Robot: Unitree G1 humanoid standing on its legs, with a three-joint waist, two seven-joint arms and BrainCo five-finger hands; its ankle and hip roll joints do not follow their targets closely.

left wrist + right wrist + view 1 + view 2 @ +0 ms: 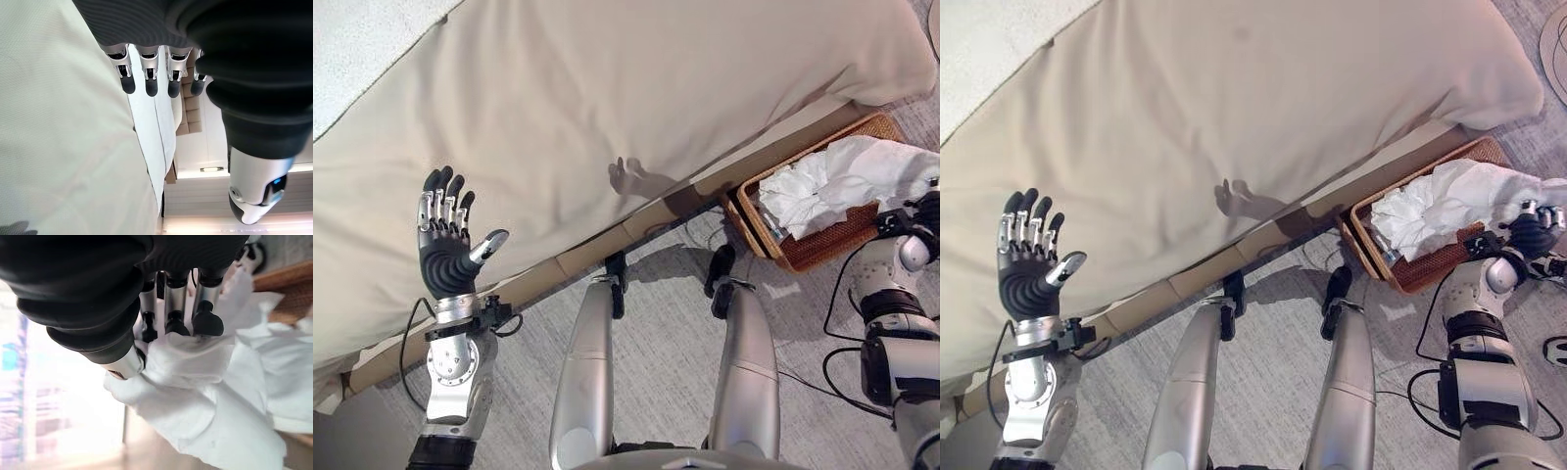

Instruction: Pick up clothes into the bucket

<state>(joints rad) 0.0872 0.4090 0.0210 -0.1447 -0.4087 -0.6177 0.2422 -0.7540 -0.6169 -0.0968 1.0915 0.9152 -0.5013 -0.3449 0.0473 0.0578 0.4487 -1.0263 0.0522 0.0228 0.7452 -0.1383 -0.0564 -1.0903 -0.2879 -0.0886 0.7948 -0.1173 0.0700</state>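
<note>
Beige bed (636,108) fills our view; our left hand (445,245) hangs open and empty above it, while our right hand (161,328) pinches the white clothes (1449,201) over the wicker basket (1430,269), nearly deposited.

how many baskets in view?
1. The basket sits on the floor by the bed, to the robot's right, holding white cloth that the right hand grips.

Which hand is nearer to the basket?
The right. The right hand grips the white cloth over the basket; the left hand is raised, open, over the bed, far across.
</note>
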